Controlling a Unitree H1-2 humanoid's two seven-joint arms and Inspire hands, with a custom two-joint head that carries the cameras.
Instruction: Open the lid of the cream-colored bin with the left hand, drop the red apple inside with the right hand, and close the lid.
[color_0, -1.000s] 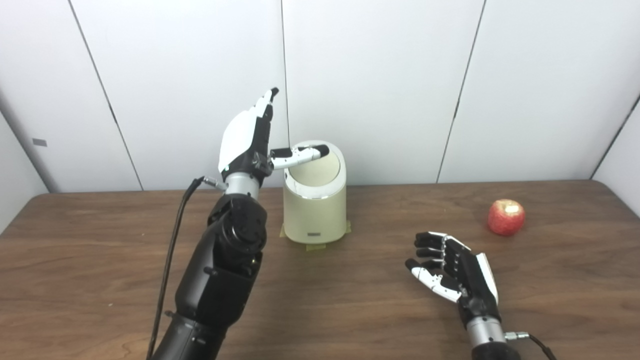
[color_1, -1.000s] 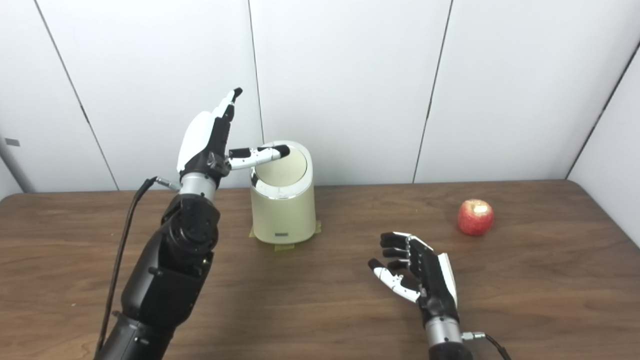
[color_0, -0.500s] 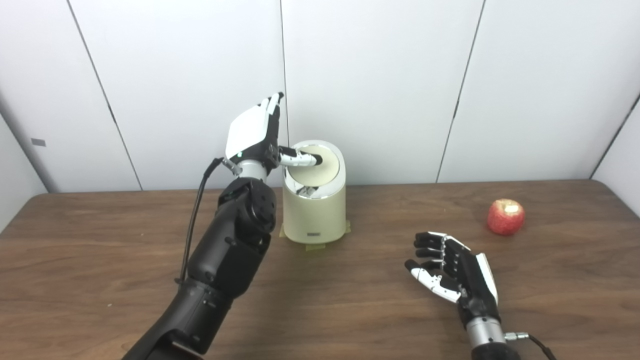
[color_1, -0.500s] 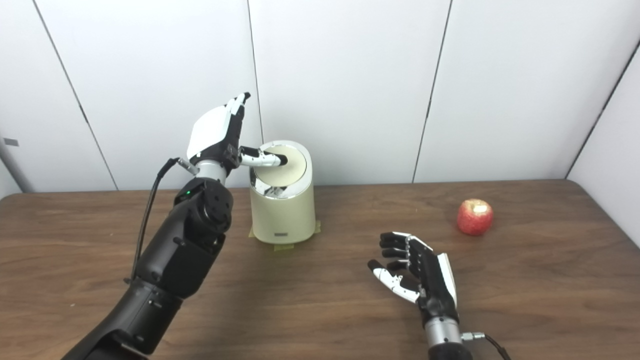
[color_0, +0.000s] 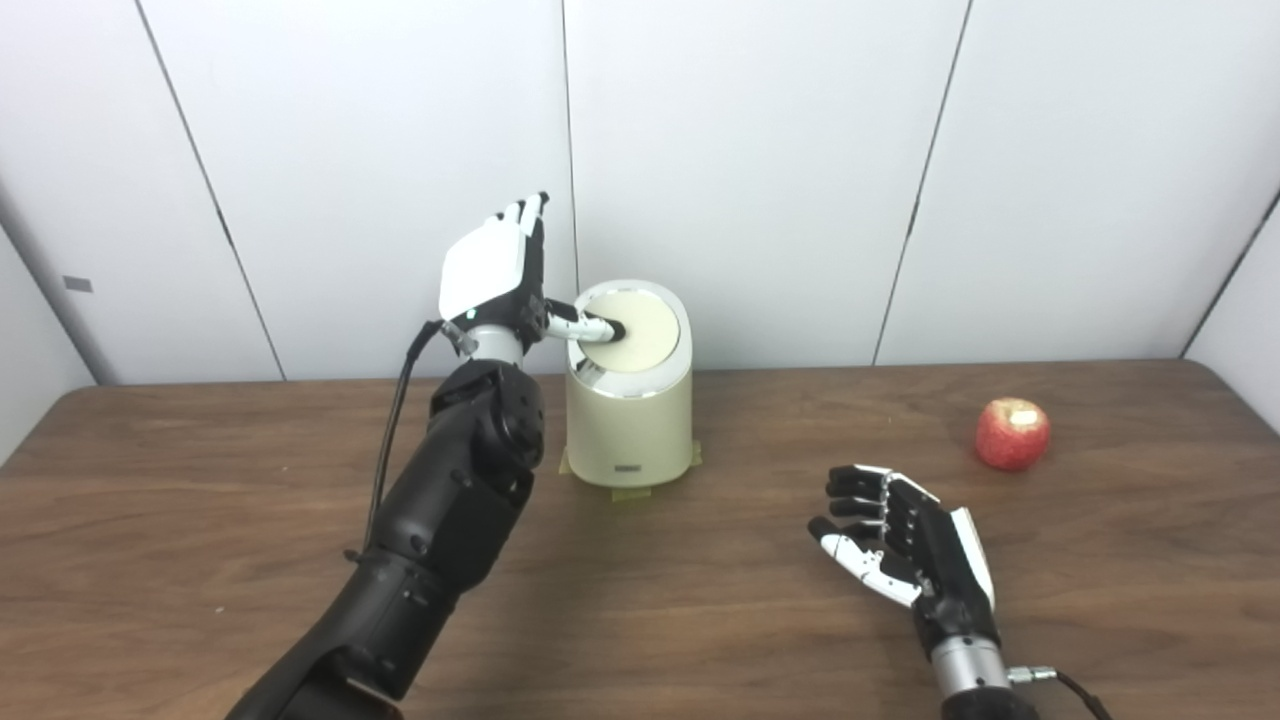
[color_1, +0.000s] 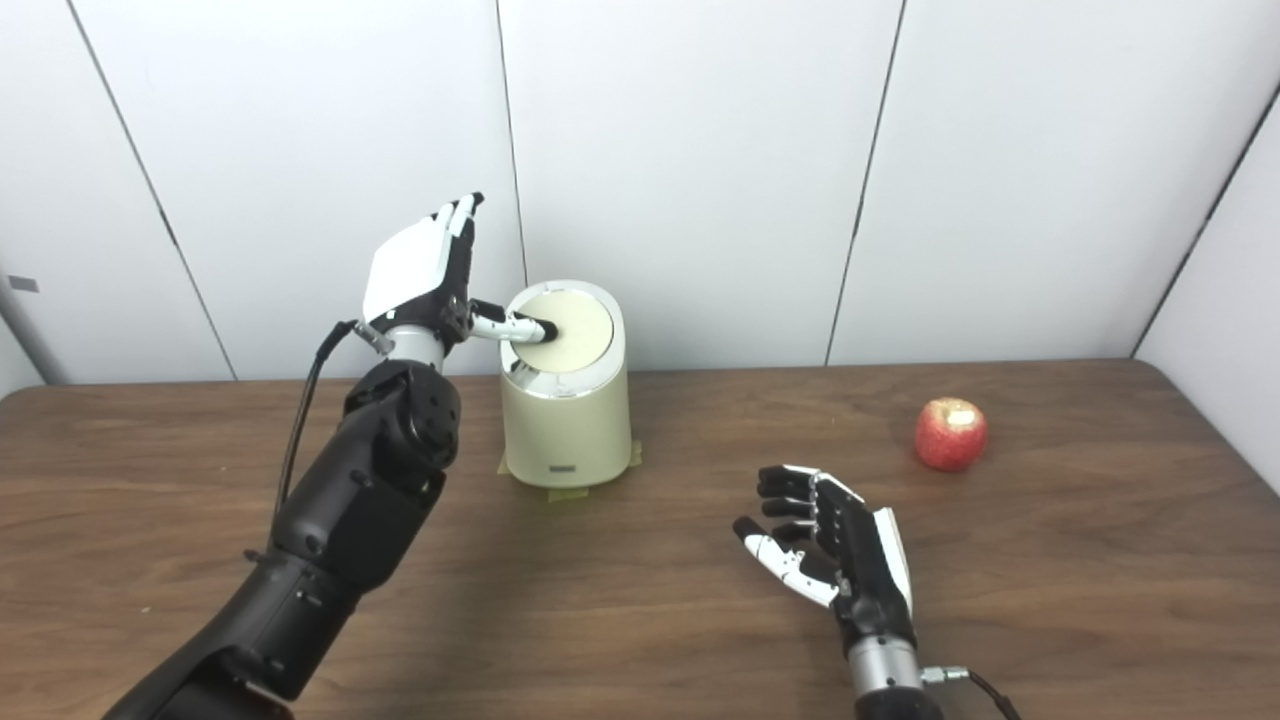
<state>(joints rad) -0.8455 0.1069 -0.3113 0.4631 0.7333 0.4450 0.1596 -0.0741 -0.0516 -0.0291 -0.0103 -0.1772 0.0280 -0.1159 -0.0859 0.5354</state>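
- The right hand (color_0: 905, 560), black and white, hovers, palm facing left, near the front edge of the brown wooden tabletop (color_0: 200, 560), right of centre, its fingers loosely curled and holding nothing. It looks best left parked there until the bin is open.
- The red apple (color_0: 1012, 433) sits further back toward the right edge, well apart from both hands and from the bin, not yet touched.
- The cream-colored cylindrical bin (color_0: 630, 420) stands near the middle of the back edge on a patch of yellowish tape, with its round slanted lid (color_0: 640, 332) inside a shiny rim.
- The left hand (color_0: 495, 285) is raised just beside the bin's left side, its fingers straight and held together pointing up, its thumb stretched sideways with the tip on the left part of the lid.
- The step in hand appears to be opening the lid. The thumb should push steadily, keeping on the lid and off the rim, so it neither slips nor shoves the bin.
- Whether the lid has begun to tip cannot be told.
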